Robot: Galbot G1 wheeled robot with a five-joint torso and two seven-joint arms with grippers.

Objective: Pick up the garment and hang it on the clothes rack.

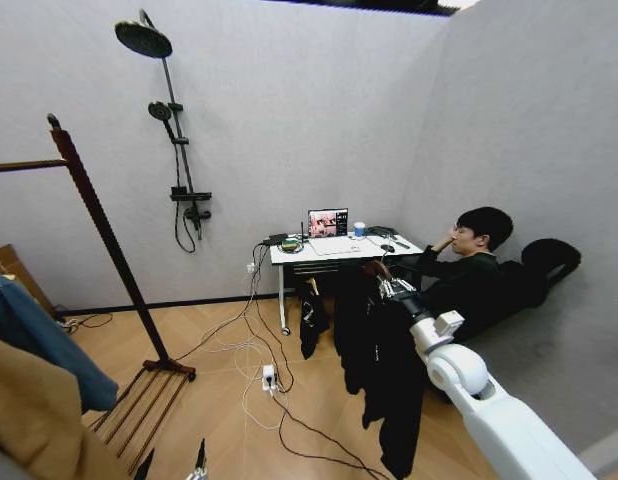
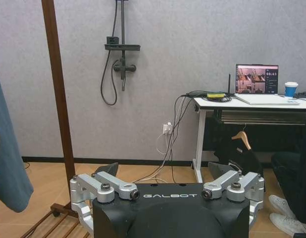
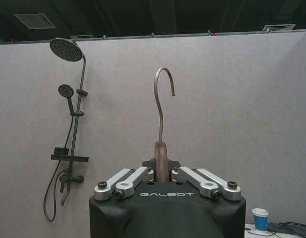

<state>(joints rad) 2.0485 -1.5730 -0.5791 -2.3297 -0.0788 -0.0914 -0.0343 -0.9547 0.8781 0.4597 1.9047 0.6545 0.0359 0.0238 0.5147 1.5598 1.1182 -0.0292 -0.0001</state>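
Clamped in the right gripper (image 3: 162, 174) is the wooden hanger (image 3: 161, 154) of the black jacket (image 1: 389, 380), held well apart from the clothes rack (image 1: 109, 240). Left gripper (image 2: 168, 193) fingers are spread wide, empty.

Matt black cloth garment (image 1: 389, 380) on a smooth brown wooden hanger (image 3: 161, 161) with bright metal hook (image 3: 163, 101); the clothes rack (image 1: 114, 250) is glossy reddish wood.

Even, soft indoor light; head view bowed at edges
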